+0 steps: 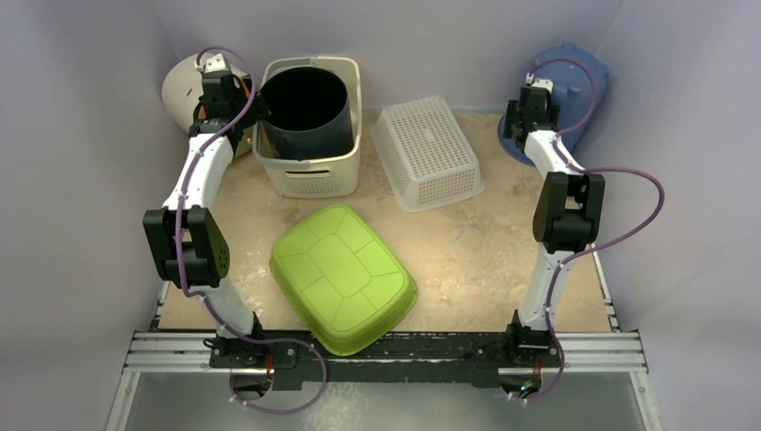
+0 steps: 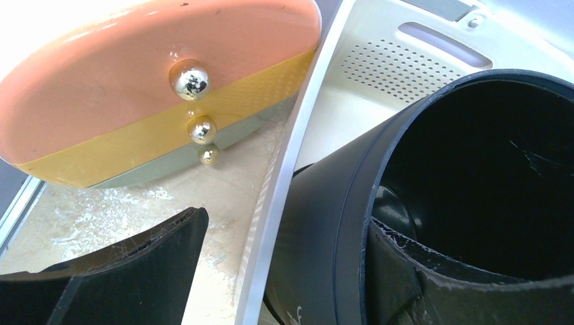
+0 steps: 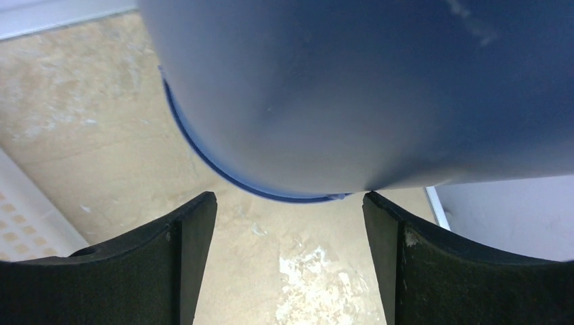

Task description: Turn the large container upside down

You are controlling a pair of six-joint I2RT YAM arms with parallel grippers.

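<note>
Straddling the smooth black cylindrical bin [image 1: 310, 142], left claw [image 2: 288, 230] gapes wide; right claw [image 3: 289, 203] gapes wide by the blue container.

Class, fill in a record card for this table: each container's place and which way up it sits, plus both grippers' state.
green tub: front centre, bottom up
white mesh basket: far centre, bottom up
cream basket: far left, upright, holds black bin
black bin: upright, mouth up
blue container: far right, bottom up
left gripper: open, one finger inside black bin, other outside cream basket
right gripper: open, empty, facing blue container
</note>
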